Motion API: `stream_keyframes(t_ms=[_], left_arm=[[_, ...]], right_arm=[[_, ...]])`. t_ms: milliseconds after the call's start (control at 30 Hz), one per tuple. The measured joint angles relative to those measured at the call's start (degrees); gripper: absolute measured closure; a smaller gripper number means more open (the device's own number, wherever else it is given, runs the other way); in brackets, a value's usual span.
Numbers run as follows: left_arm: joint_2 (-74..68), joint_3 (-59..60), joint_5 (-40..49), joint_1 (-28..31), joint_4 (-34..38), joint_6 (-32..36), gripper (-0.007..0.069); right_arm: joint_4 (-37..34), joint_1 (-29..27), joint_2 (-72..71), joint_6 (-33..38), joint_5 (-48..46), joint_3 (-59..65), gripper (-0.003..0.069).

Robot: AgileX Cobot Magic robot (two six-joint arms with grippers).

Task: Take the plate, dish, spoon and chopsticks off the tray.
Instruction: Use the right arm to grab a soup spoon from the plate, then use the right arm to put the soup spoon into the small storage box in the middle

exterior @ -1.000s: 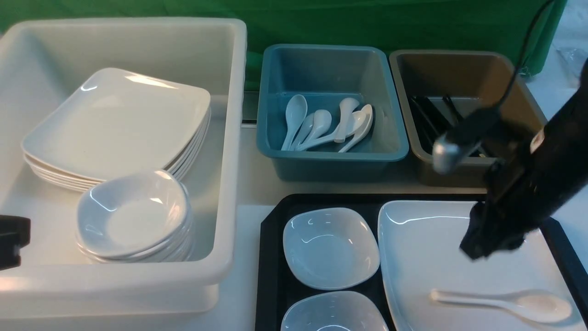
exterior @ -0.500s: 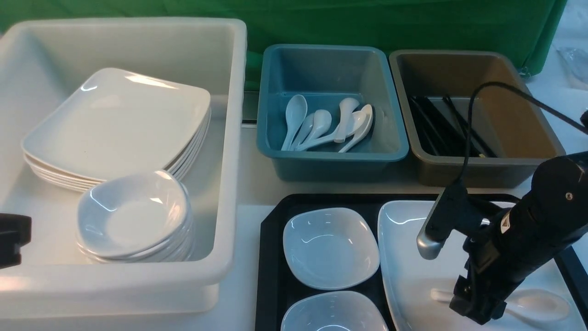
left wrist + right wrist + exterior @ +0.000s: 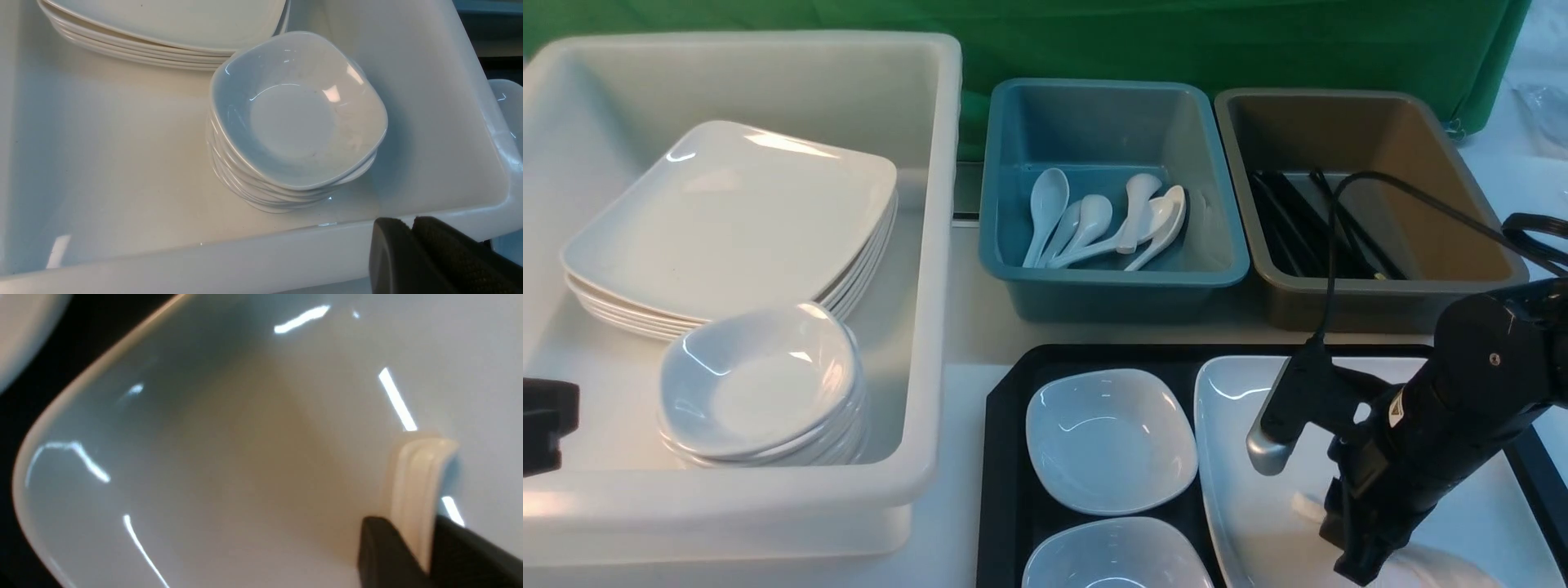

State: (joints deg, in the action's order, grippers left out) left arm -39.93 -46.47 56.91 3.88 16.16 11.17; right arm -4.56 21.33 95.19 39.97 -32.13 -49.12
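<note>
- Now my right end effector [image 3: 412,555] is down on the plate [image 3: 1258,457], fingers pinching both sides of the spoon [image 3: 416,473] handle.
- The spoon lies crosswise on the plate's near part, within the tray [image 3: 1013,457], its bowl toward my right.
- The blue tub [image 3: 1111,282] of spoons sits ahead, near the middle.
- My left end effector [image 3: 543,425], pressed together, hangs well away by the white tub [image 3: 931,245].

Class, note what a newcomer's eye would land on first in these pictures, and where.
The black right gripper, low over the white plate on the black tray, front right, pinches the spoon by its handle. A white tub of stacked plates and bowls fills the left; behind the tray stand a blue tub of spoons and a brown tub of chopsticks.
</note>
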Motion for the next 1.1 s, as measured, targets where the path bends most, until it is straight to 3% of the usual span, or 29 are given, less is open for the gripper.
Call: stream_keyframes(t_ms=[67, 433, 567, 833, 1100], left_arm=[[0.0, 0.0, 0.0, 0.0, 0.0, 0.0, 0.0589], [0.0, 0.0, -0.1, 0.0, 0.0, 0.0, 0.0589], [0.0, 0.0, -0.3, 0.0, 0.0, 0.0, 0.0589], [0.0, 0.0, -0.7, 0.0, 0.0, 0.0, 0.0589], [0.0, 0.1, -0.9, 0.0, 0.0, 0.0, 0.0589]], right_arm=[[0.1, 0.0, 0.0, -0.2, -0.6, -0.8, 0.0577], [-0.7, 0.0, -7.6, -6.1, -1.9, -12.6, 0.0579], [-1.0, 0.0, -7.6, -9.0, 5.4, -18.4, 0.0579], [-1.3, 0.0, 0.2, -23.9, 31.8, -28.1, 0.0579], [-1.4, 0.0, 13.2, -31.8, 37.0, -35.8, 0.0579]])
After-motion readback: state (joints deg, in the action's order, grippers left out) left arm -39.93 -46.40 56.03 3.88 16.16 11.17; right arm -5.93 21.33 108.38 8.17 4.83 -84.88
